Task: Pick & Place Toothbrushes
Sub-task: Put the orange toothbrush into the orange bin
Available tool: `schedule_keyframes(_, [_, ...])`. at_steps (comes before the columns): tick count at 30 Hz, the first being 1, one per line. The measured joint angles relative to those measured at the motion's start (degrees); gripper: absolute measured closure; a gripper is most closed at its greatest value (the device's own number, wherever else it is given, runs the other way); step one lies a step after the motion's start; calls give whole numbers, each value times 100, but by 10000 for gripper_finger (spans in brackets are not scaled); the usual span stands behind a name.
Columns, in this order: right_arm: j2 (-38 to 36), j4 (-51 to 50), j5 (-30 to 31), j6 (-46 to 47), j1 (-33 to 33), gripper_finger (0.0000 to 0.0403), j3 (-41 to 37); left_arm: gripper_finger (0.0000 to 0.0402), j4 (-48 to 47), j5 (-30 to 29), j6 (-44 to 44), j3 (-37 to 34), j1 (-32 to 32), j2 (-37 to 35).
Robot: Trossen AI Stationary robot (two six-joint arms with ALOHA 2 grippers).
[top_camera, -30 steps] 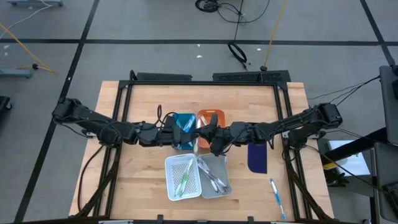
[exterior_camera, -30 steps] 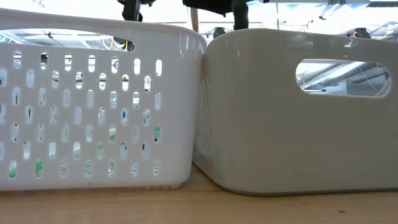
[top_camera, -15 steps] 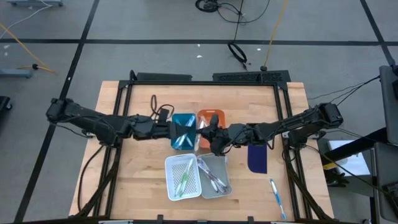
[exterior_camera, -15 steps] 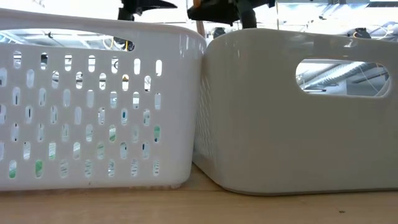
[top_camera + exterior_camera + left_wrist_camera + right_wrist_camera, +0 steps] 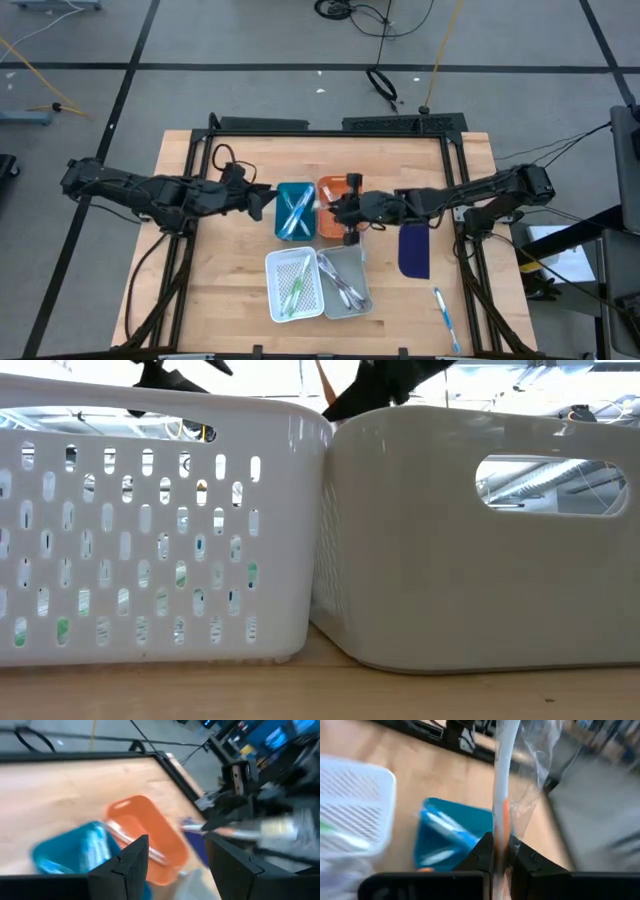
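right gripper (image 5: 343,207) clamps a wrapped toothbrush (image 5: 501,785) over the orange tray (image 5: 330,192) near counter centre — left gripper (image 5: 268,203) gapes empty at nine o'clock of the blue tray (image 5: 294,209) holding toothbrushes (image 5: 296,211).

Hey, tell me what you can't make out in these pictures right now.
- Low view: the white basket and grey bin wall off the table behind them.
- Left wrist view: motion blur smears the orange tray and its contents.
- Right wrist view: the wrapped toothbrush in the right claw runs off the top edge.
- High view: toothbrushes in the blue tray are too small to show their bristles.
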Motion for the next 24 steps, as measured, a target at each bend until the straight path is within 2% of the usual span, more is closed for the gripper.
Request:
schedule_keyframes(7, [120, -1805, -1482, 3037, -672, 389, 775, 215, -621, -340, 1117, 0, 1, -75])
schedule_keyframes(13, [172, -2212, -2525, 4771, -1238, 389, 925, 215, -1109, -532, 1405, -4, 1, -57])
schedule_keyframes(17, [213, -2321, -2970, 5317, -1475, 389, 934, 215, -1318, -578, 1498, -4, 1, -57])
schedule_keyframes(24, [522, -2409, -2985, 5413, -1642, 389, 957, 215, -1322, -592, 1719, -4, 1, -57])
